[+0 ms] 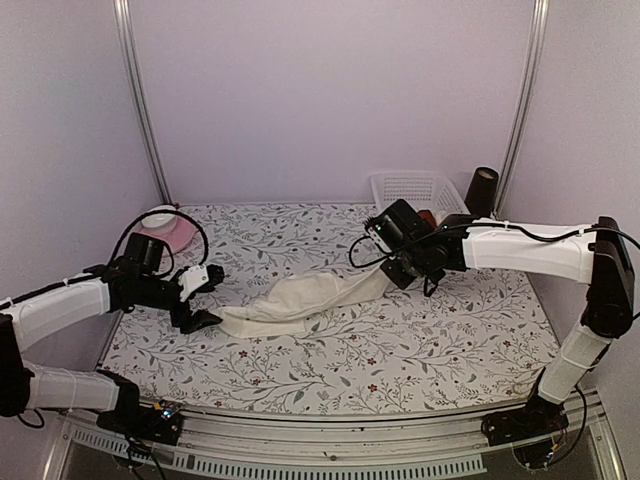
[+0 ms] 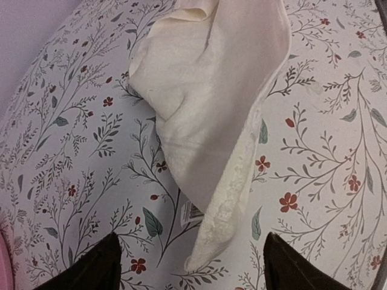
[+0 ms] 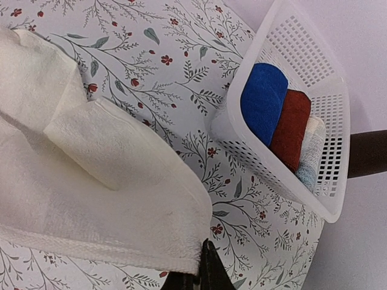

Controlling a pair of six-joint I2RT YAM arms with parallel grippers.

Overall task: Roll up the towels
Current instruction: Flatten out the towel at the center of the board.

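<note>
Our left claw (image 1: 203, 300) stands wide open and holds nothing. The loose corner of the cream towel (image 1: 300, 300) lies on the table (image 1: 420, 345) between its fingers. Our right claw (image 3: 205, 263) is pinched tight on the towel's opposite end, so the cloth stretches from one claw to the other. Ahead of the right claw, the blue towel (image 3: 263, 99) sits rolled in a white basket (image 3: 242, 151), touching a dark red roll (image 3: 291, 130).
</note>
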